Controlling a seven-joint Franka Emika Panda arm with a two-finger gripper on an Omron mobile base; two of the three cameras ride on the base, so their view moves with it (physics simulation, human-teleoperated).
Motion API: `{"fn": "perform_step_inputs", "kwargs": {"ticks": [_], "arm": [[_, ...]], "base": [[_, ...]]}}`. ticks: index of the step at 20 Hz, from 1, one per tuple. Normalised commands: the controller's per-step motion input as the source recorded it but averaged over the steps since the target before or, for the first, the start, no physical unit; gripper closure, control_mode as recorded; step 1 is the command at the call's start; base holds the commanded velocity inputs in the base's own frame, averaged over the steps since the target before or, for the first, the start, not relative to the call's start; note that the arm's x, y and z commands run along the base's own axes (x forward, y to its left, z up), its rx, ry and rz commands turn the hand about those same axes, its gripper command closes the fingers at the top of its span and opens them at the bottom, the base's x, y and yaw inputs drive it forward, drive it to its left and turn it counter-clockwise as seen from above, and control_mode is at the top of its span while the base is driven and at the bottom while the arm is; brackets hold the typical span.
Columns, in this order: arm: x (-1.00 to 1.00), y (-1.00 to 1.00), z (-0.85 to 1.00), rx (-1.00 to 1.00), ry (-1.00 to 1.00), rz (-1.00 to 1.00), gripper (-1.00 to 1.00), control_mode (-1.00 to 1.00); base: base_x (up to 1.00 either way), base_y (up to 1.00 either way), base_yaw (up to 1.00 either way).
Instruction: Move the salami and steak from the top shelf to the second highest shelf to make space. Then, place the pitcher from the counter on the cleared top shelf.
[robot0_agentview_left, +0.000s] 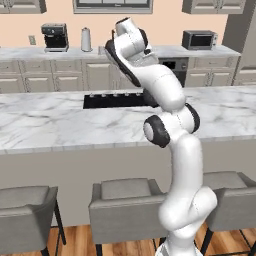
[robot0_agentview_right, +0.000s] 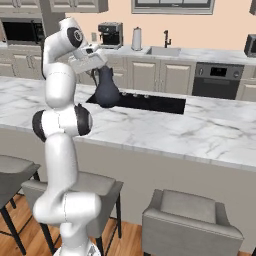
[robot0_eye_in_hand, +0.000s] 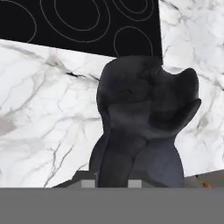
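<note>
The dark navy pitcher (robot0_agentview_right: 106, 91) is held up in the air above the white marble counter (robot0_agentview_right: 200, 131). My gripper (robot0_agentview_right: 98, 64) is shut on its handle. In the hand view the pitcher (robot0_eye_in_hand: 144, 118) rises between my fingertips (robot0_eye_in_hand: 89, 184), with the gripper (robot0_eye_in_hand: 112, 183) clamped on its handle and the counter (robot0_eye_in_hand: 43, 109) and cooktop (robot0_eye_in_hand: 83, 22) behind. Its base is clear of the counter. The salami, the steak and both shelves are out of view.
Grey stools (robot0_agentview_right: 187, 220) line the counter's near side. Behind the island runs a back worktop with a coffee machine (robot0_agentview_right: 110, 35), a sink (robot0_agentview_right: 162, 50), a built-in oven (robot0_agentview_right: 217, 80) and a microwave (robot0_agentview_left: 199, 39). My arm (robot0_agentview_left: 165, 95) crosses the counter (robot0_agentview_left: 50, 120).
</note>
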Motion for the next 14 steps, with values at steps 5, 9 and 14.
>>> {"fn": "perform_step_inputs", "kwargs": {"ticks": [5,9,14], "arm": [[-1.00,-0.26,-1.00,0.00,-0.38,0.48,1.00,-1.00],[-1.00,-0.18,-0.98,0.09,-0.55,0.42,1.00,-1.00],[-1.00,-0.12,-0.20,0.31,-0.51,0.35,1.00,-1.00]], "base": [[0.00,0.00,0.00],[0.00,0.00,0.00],[0.00,0.00,0.00]]}}
